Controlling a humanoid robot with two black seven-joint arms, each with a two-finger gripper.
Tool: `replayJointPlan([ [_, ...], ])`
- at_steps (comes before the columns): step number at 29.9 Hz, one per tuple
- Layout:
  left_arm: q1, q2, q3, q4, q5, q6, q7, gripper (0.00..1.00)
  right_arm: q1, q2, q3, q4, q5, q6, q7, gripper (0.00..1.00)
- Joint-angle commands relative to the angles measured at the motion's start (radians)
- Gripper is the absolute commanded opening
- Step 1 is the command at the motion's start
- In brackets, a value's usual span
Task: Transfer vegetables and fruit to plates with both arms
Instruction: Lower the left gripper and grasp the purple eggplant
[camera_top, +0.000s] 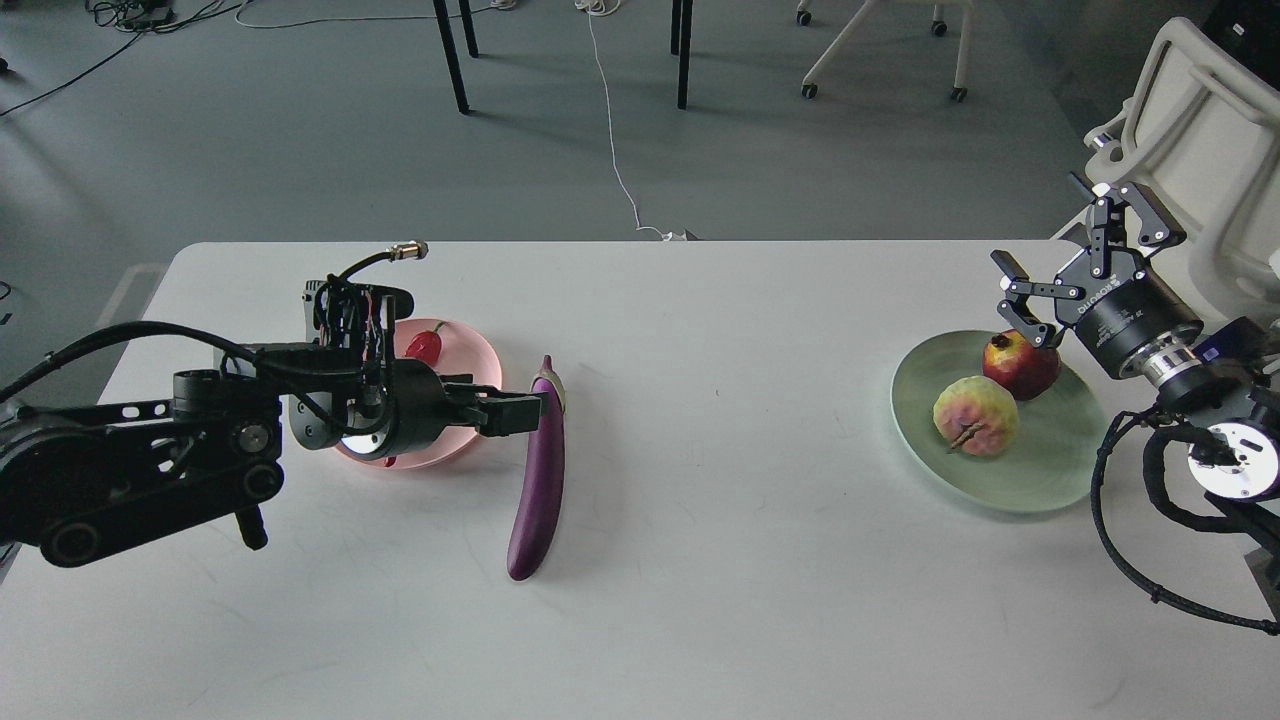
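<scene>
The left end effector is reaching out to the right, low over the surface, and its tip is sitting right at the eggplant, near the top end with the pale cap. I cannot tell if its 2 fingers are spread or pressed together, because they are looking like 1 dark shape from here. The eggplant is lying on the surface, just to the right of the pink plate, not on it. Its long way is running from far to near, so the left end effector is coming at it from the side, across its thin part. The left arm is much nearer to it than the right arm. I think the eggplant is the last thing needing to go on a plate.

The chili pepper is already lying on the pink plate. The right end effector is spread wide, holding nothing, and hanging just above the red fruit. That fruit and the yellow-green fruit are both sitting on the green plate, side by side.

The word ROBOTIQ is showing on the right end effector.
</scene>
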Motion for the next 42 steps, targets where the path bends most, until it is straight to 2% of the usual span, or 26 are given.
replayJointPlan([
  [1, 0.032, -0.015, 0.000, -0.035, -0.009, 0.027, 0.040, 1.00, 0.000, -0.001, 0.002, 0.000, 0.000, 0.000, 0.000, 0.99],
  [7, 0.094, -0.018, 0.002, -0.086, -0.002, 0.062, 0.076, 1.00, -0.001, -0.002, 0.003, 0.000, 0.000, 0.000, 0.000, 0.99],
  [18, 0.114, -0.026, 0.009, -0.082, 0.008, 0.057, 0.076, 1.00, -0.001, -0.004, 0.003, -0.001, 0.000, 0.000, 0.000, 0.99],
  [30, 0.128, -0.083, 0.019, -0.016, 0.015, 0.047, 0.082, 0.98, -0.006, -0.013, 0.010, 0.000, 0.000, 0.000, 0.000, 0.99],
  [33, 0.131, -0.096, 0.019, -0.005, 0.015, 0.042, 0.131, 0.89, -0.008, -0.013, 0.010, 0.000, 0.000, 0.000, 0.000, 0.99],
  [34, 0.140, -0.098, 0.019, -0.003, 0.015, 0.042, 0.139, 0.83, -0.008, -0.015, 0.010, 0.000, 0.000, 0.000, 0.000, 0.99],
  [36, 0.144, -0.100, 0.019, 0.000, 0.015, 0.042, 0.143, 0.74, -0.008, -0.013, 0.010, 0.000, 0.000, 0.000, 0.000, 0.99],
  [39, 0.151, -0.100, 0.019, 0.003, 0.015, 0.040, 0.145, 0.70, -0.008, -0.013, 0.010, 0.000, 0.000, 0.000, 0.000, 0.99],
  [40, 0.151, -0.100, 0.019, 0.006, 0.015, 0.040, 0.145, 0.65, -0.008, -0.013, 0.010, 0.000, 0.000, 0.000, 0.000, 0.99],
  [42, 0.151, -0.100, 0.019, 0.007, 0.015, 0.040, 0.149, 0.40, -0.008, -0.013, 0.010, 0.000, 0.000, 0.000, 0.000, 0.99],
])
